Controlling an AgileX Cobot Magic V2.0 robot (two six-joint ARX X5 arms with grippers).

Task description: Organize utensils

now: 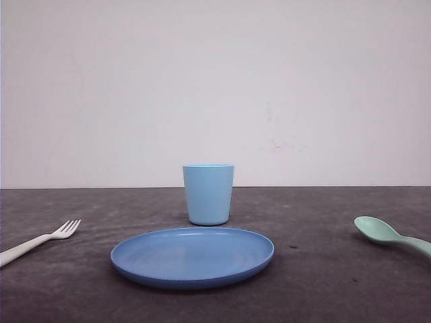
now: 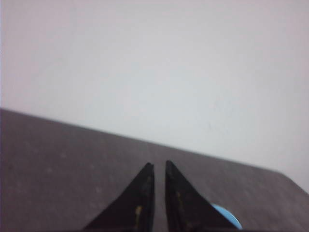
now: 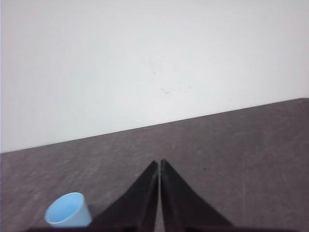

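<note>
In the front view a slim white fork (image 1: 40,240) lies on the dark table at the far left, tines pointing toward the middle. A pale mint-green spoon (image 1: 389,235) lies at the far right, bowl toward the middle. My left gripper (image 2: 158,166) hangs above bare tabletop with its black fingers nearly together and nothing between them. My right gripper (image 3: 159,162) is also shut and empty above the table, the cup off to its side.
A round blue plate (image 1: 192,256) sits in the middle near the front. A light blue cup (image 1: 209,194) stands upright just behind it, and its rim shows as the cup (image 3: 68,210) beside my right fingers. A white wall backs the table.
</note>
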